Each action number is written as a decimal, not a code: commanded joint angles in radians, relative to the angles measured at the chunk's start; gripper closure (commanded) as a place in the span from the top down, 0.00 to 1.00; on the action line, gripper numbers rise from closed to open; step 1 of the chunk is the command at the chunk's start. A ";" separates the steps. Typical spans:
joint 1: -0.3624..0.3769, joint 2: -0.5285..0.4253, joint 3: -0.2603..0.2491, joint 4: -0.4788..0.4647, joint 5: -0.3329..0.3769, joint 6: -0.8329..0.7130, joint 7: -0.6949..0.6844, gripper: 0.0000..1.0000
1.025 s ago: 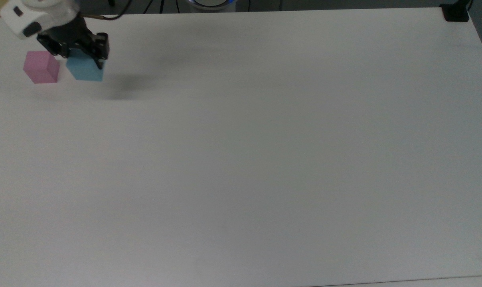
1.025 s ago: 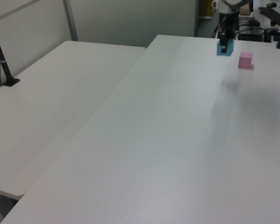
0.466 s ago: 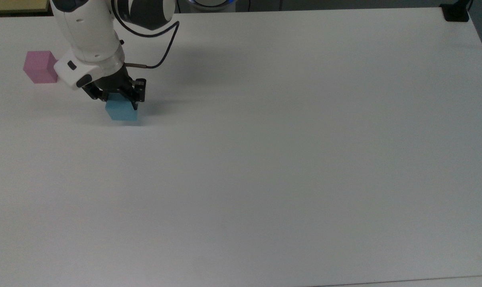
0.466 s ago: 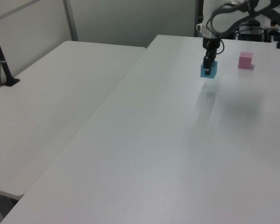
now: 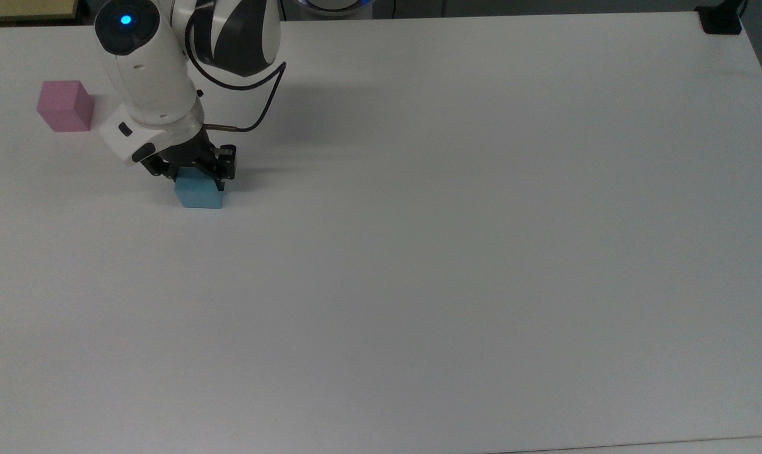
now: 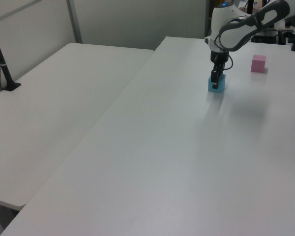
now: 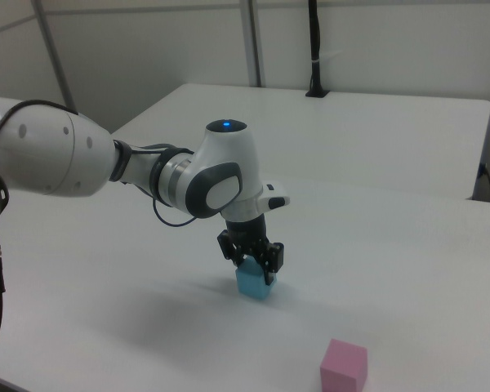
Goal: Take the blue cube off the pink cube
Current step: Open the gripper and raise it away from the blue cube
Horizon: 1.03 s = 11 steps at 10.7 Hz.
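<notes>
The blue cube [image 5: 198, 192] sits on the table [image 5: 457, 239], right under the pincer [image 5: 195, 171], which pinches its top. The pink cube [image 5: 65, 106] stands alone, well apart (toward the top view's left). Next, I think, the pincer should let go and lift straight up.

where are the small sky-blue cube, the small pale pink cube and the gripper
small sky-blue cube [image 5: 199, 194], top view, its top face
small pale pink cube [image 7: 344, 363], right view, its front face
gripper [image 7: 253, 268], right view, between its fingertips
</notes>
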 commanded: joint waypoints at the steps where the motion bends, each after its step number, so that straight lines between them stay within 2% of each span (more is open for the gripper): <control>1: 0.001 -0.013 -0.001 0.000 -0.005 0.005 0.015 1.00; 3: 0.009 -0.062 -0.001 0.027 -0.003 -0.036 0.051 1.00; 5: 0.009 -0.165 -0.001 0.108 -0.002 -0.242 0.213 1.00; 6: 0.010 -0.209 -0.001 0.163 -0.006 -0.377 0.252 1.00; 8: 0.013 -0.324 -0.003 0.191 -0.003 -0.548 0.265 1.00; 9: 0.026 -0.366 -0.010 0.194 0.000 -0.599 0.265 1.00; 10: 0.070 -0.406 -0.026 0.196 -0.002 -0.648 0.266 1.00; 11: 0.122 -0.442 -0.071 0.194 -0.002 -0.671 0.265 1.00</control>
